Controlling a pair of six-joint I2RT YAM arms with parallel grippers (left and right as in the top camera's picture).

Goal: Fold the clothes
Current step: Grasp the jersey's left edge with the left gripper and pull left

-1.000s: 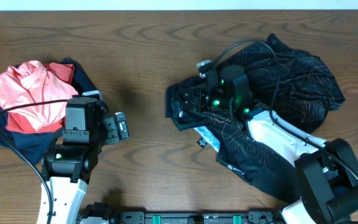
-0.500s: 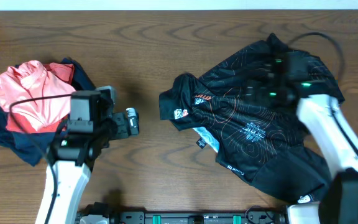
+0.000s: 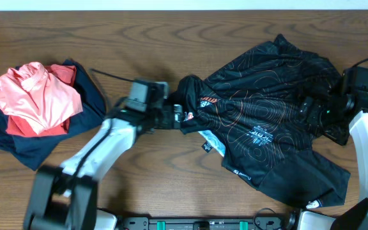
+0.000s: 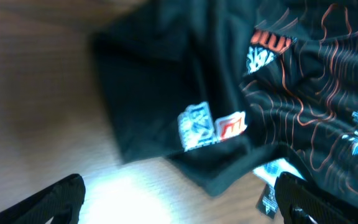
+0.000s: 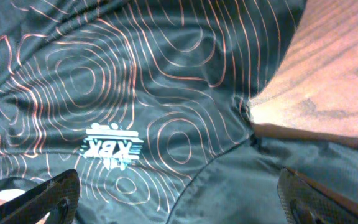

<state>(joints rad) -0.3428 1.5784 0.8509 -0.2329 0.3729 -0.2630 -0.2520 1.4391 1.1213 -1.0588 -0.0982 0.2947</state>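
The black jersey (image 3: 267, 121) with orange contour lines lies crumpled on the right half of the table. My left gripper (image 3: 179, 115) is open at the jersey's left sleeve edge; the left wrist view shows the sleeve with small logos (image 4: 210, 124) just beyond the spread fingertips (image 4: 179, 199), over bare wood. My right gripper (image 3: 315, 112) is open over the jersey's right side. The right wrist view shows the patterned cloth with a white logo (image 5: 110, 146) and a dark seam between its fingers (image 5: 179, 199).
A pile of salmon-pink and red garments (image 3: 37, 96) on a navy garment (image 3: 18, 144) lies at the far left. A small tag and light blue lining (image 3: 211, 142) poke out under the jersey's front edge. Bare wooden table (image 3: 139, 51) shows at the back.
My left arm has swung right from beside the pink pile to the jersey's left sleeve. My right arm has moved from the jersey's left side to its right edge, uncovering the cloth.
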